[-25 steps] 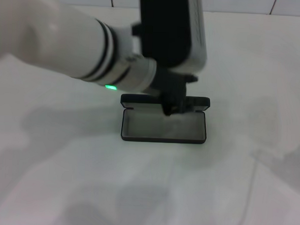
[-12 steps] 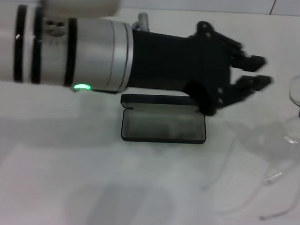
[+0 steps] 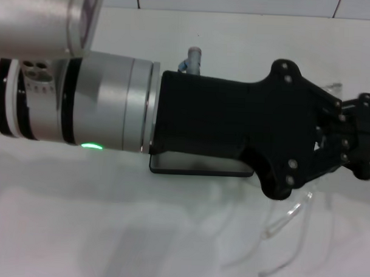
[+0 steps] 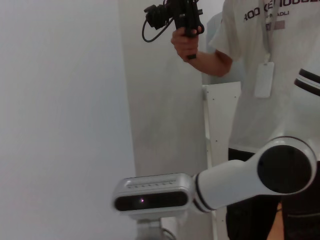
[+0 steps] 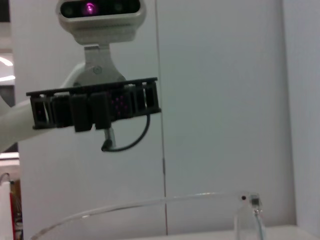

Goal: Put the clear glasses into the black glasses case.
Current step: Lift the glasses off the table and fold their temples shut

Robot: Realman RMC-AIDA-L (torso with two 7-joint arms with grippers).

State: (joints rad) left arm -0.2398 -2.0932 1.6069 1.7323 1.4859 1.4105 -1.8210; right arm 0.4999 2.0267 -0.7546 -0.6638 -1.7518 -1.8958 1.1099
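From my left wrist camera, the only legible writing is on the white T-shirt of the person standing at the upper right of the frame: dark capital letters, cut by the frame's top edge, that look like "ROCKE" followed by "HOUSE", though the top edge crops them and I cannot confirm the full wording. The white badge hanging over that shirt carries nothing I can read. In my head and right wrist views I find no readable text, number or sign on anything.
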